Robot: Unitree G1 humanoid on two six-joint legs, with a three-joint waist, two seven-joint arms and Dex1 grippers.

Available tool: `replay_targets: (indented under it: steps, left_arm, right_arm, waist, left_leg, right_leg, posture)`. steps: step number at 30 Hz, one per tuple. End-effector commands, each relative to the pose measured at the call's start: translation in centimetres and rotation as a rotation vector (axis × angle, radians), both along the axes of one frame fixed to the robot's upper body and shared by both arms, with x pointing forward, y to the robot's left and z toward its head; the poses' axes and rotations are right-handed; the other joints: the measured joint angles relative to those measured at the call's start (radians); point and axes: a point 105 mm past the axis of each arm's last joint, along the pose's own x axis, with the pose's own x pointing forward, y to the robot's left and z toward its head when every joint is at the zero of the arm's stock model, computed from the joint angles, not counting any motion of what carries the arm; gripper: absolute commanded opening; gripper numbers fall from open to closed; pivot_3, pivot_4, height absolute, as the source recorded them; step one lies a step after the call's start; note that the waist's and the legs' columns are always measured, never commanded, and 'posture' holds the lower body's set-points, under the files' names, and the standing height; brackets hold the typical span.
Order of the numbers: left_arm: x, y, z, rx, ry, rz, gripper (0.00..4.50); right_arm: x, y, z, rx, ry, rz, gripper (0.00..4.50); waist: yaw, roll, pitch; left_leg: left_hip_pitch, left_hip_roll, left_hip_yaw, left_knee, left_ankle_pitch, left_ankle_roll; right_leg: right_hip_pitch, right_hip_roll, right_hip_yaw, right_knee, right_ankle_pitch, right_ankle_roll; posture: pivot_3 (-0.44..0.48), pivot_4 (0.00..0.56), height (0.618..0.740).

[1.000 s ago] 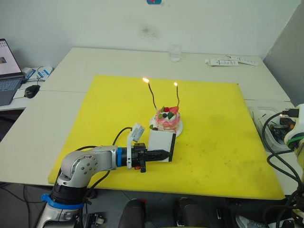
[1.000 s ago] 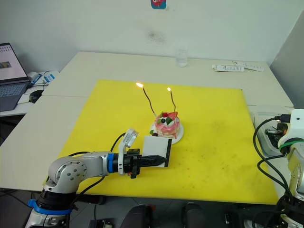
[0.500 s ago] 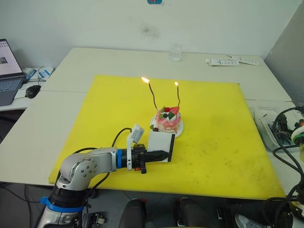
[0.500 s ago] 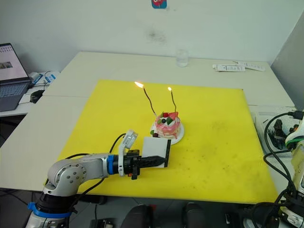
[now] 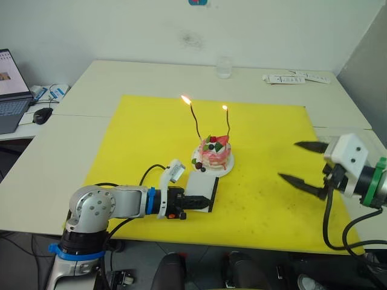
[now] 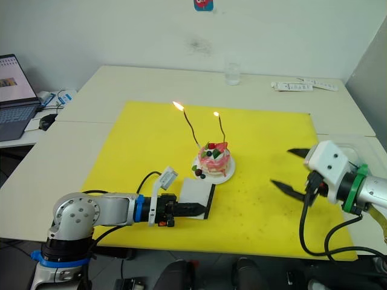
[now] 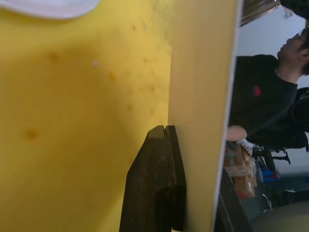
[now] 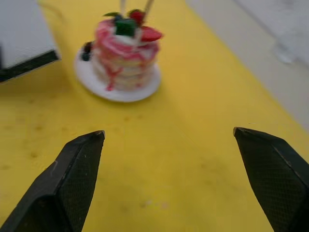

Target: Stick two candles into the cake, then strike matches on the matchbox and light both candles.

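Left gripper [image 5: 202,201] fingers clamped on the near edge of the matchbox [image 5: 202,191], which is held just above the yellow mat [image 5: 145,139]; just beyond it, the cake [image 5: 214,154] bears two lit candles [image 5: 195,122]. Right gripper [image 5: 305,163] fingers spread wide, empty, well apart from the cake

I see a plain white wall [image 5: 121,30] behind pale cream tables [image 5: 139,75], a yellow rectangular mat [image 5: 151,139] on top, an open laptop [image 5: 11,90] far left.
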Motion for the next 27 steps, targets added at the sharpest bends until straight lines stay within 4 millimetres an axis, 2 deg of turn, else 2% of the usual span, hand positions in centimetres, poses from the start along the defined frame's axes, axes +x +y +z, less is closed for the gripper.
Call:
replay_targets:
  steps: [1, 4, 6, 7, 19, 27]
  left_arm:
    - [0.0, -0.3, -0.2, 0.024, 0.009, 0.001, 0.00]
    - [0.2, -0.8, -0.9, 0.043, 0.026, 0.013, 0.00]
    - [0.4, -0.9, -1.0, 0.059, 0.026, 0.014, 0.60]
    - [0.5, -0.9, -1.0, 0.064, 0.028, 0.013, 0.76]
    - [0.9, 0.8, 0.3, 0.131, -0.026, 0.007, 4.47]
    - [0.2, 2.6, 1.7, 0.178, -0.098, -0.003, 4.47]
  right_arm:
    - [-0.9, 1.4, 0.1, -0.003, 0.030, 0.091, 4.47]
    - [-0.8, 1.8, -0.3, 0.003, 0.046, 0.106, 4.47]
    - [-0.7, 2.1, -0.5, 0.007, 0.051, 0.110, 4.50]
    - [-0.7, 2.3, -0.5, 0.009, 0.053, 0.115, 4.50]
    - [-0.9, 3.0, -1.0, 0.012, 0.070, 0.128, 4.50]
    - [-1.1, 2.7, -1.1, -0.018, 0.072, 0.128, 4.50]
  waist:
    - [0.000, 0.000, 0.000]
    - [0.001, 0.000, 0.000]
    - [0.001, 0.000, 0.000]
    - [0.001, 0.000, 0.000]
    - [0.001, 0.000, 0.000]
    - [0.000, -0.001, 0.000]
  left_leg:
    - [0.000, 0.000, 0.000, 0.000, 0.000, 0.000]
    - [0.000, 0.000, 0.000, 0.000, 0.000, 0.000]
    - [0.000, 0.000, 0.000, 0.000, 0.000, 0.000]
    - [0.000, 0.000, 0.000, 0.000, 0.000, 0.000]
    - [0.001, 0.001, -0.001, 0.000, 0.000, 0.000]
    - [0.001, 0.002, -0.002, -0.001, 0.000, 0.000]
  right_leg:
    - [0.000, 0.000, 0.000, 0.000, 0.000, 0.000]
    - [0.000, 0.000, 0.000, 0.000, 0.000, 0.000]
    - [0.000, 0.000, 0.000, 0.000, 0.000, 0.000]
    - [0.000, 0.000, 0.000, 0.000, 0.000, 0.000]
    - [0.000, 0.000, 0.000, 0.001, 0.000, 0.000]
    - [0.000, 0.000, -0.001, 0.001, 0.000, -0.001]
  posture:
    - [0.000, 0.150, 0.706]
    - [0.000, 0.150, 0.706]
    - [0.000, 0.150, 0.706]
    - [0.000, 0.150, 0.706]
    - [0.000, 0.150, 0.706]
    - [0.000, 0.150, 0.706]
